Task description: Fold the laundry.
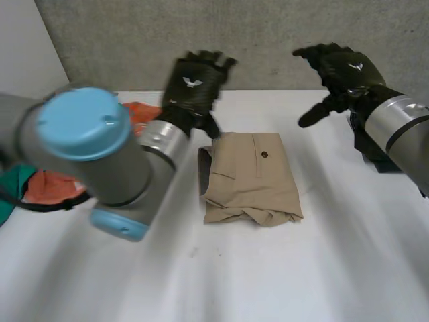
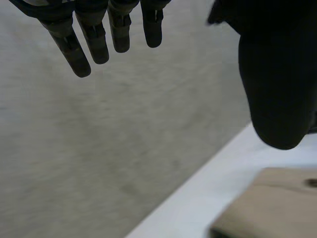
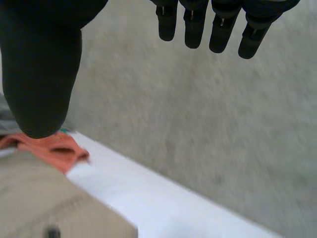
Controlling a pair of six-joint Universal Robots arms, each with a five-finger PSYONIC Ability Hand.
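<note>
Blue-capped left arm (image 1: 84,124) sits closest. Its left hand (image 1: 193,84) hangs over the far left corner of the khaki garment (image 1: 249,178), fingers straight and holding nothing. The right hand (image 1: 342,67) hovers off the garment's far right, equally relaxed and empty. The garment lies folded on the table (image 1: 281,275), with an orange cloth (image 1: 48,186) left of it. The garment's near edge looks lumpy, so flat fingers should smooth it.

You had one folded tan garment (image 1: 251,178) on one table (image 1: 335,268). Left of the garment you had one orange cloth (image 1: 50,188) and one green cloth (image 1: 10,194). Beyond the garment you had two hands: left hand (image 1: 191,84) and right hand (image 1: 345,67).
</note>
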